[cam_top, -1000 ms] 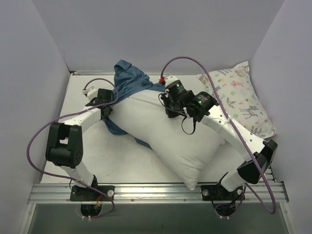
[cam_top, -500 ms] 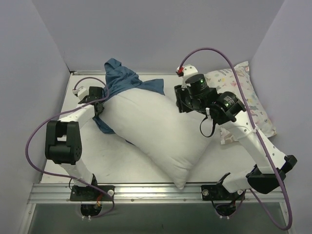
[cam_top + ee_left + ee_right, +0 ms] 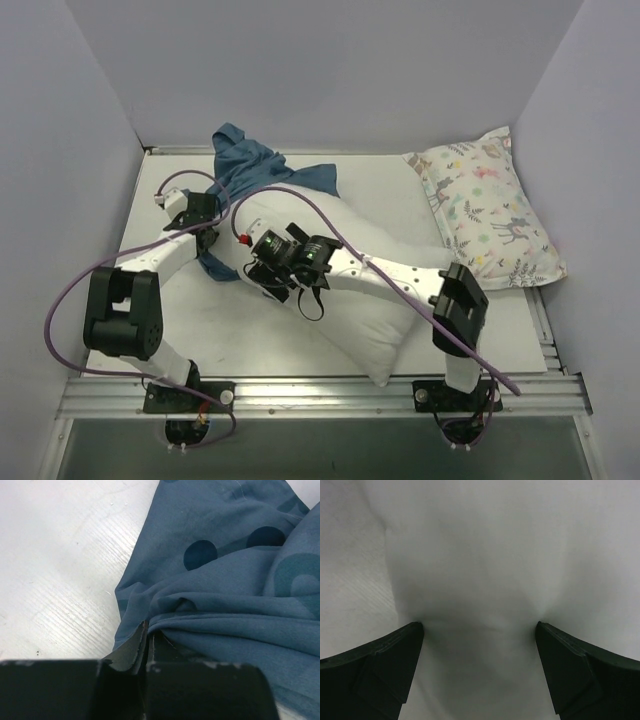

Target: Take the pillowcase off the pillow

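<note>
A: Where is the pillowcase (image 3: pixel 252 165)?

B: In the top view it lies bunched at the far left end of the pillow (image 3: pixel 370 300), close to the back wall. A dark teal flap of it shows on the table (image 3: pixel 240 330) beside the pillow's left edge. Most of the plain white pillow is bare. It lies on a slant from the far left towards the near middle.

A: And the left gripper (image 3: pixel 207 238)?

B: It sits at that flap. In the left wrist view the left gripper (image 3: pixel 147 641) has its two black fingers pressed together on a fold of the pillowcase (image 3: pixel 225 595), just above the white table (image 3: pixel 60 570).

A: Any writing you can read?

B: No. The cloth carries darker blue shapes, a round spot and some curved strokes, but no letter or word can be made out. No label shows.

A: The right gripper (image 3: pixel 262 278)?

B: Its arm reaches across the pillow to the left side. The right wrist view shows the right gripper (image 3: pixel 480 665) spread wide, with the pillow (image 3: pixel 480 555) filling the gap between the fingers (image 3: pixel 375 665).

A: Anything else?

B: An animal-print pillow (image 3: pixel 490 205) lies at the far right, right beside the white pillow.
</note>
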### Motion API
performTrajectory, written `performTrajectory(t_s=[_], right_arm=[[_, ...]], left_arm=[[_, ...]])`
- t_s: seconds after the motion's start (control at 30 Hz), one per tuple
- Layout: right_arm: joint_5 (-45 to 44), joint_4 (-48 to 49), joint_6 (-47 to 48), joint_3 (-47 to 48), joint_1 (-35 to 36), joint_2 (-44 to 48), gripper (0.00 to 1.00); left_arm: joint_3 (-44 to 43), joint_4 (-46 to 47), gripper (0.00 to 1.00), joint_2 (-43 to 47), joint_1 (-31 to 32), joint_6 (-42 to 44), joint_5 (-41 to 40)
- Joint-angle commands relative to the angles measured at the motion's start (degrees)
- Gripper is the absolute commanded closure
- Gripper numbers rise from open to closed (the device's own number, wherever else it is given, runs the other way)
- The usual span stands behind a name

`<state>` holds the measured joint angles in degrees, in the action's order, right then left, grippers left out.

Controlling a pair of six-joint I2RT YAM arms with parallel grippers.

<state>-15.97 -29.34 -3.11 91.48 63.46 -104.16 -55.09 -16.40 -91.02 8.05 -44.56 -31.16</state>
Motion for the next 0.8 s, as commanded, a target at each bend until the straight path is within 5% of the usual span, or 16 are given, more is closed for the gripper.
performTrajectory(t_s=[0.0, 0.03, 0.13, 0.17, 0.2, 0.5, 0.77], right_arm=[[-4.86, 2.53, -0.04, -1.3, -0.62, -6.29, 0.0], [-6.43, 2.36, -0.66, -1.48, -1.23, -7.89, 0.0], [-4.87, 1.4, -3.55, -3.15, -4.83, -10.45, 0.33], [-5.47, 1.22, -4.35, -3.76, -5.53, -10.19, 0.57], [-6.52, 1.04, -4.88, -5.42, -6.76, -9.06, 0.96], [-6.89, -3.69, -8.57, -11.68, -11.51, 12.45, 1.0], [-4.35, -8.54, -9.28, -8.87, -18.45, 22.77, 1.0]], left_arm=[[-0.63, -1.26, 1.0, 1.29, 1.44, 0.61, 3.56], [-1.07, -1.52, 1.0, 1.37, 1.44, 0.7, 3.56], [-2.56, -2.32, 1.0, 2.07, 1.44, 1.31, 3.38], [-2.91, -2.32, 1.0, 2.34, 1.52, 1.49, 3.04], [-3.27, -2.67, 1.0, 2.52, 1.35, 1.75, 2.95], [-10.21, -5.65, 1.0, 0.06, -1.37, 3.24, 1.45], [-12.06, -7.06, 1.0, -2.31, -5.06, 3.42, 0.92]])
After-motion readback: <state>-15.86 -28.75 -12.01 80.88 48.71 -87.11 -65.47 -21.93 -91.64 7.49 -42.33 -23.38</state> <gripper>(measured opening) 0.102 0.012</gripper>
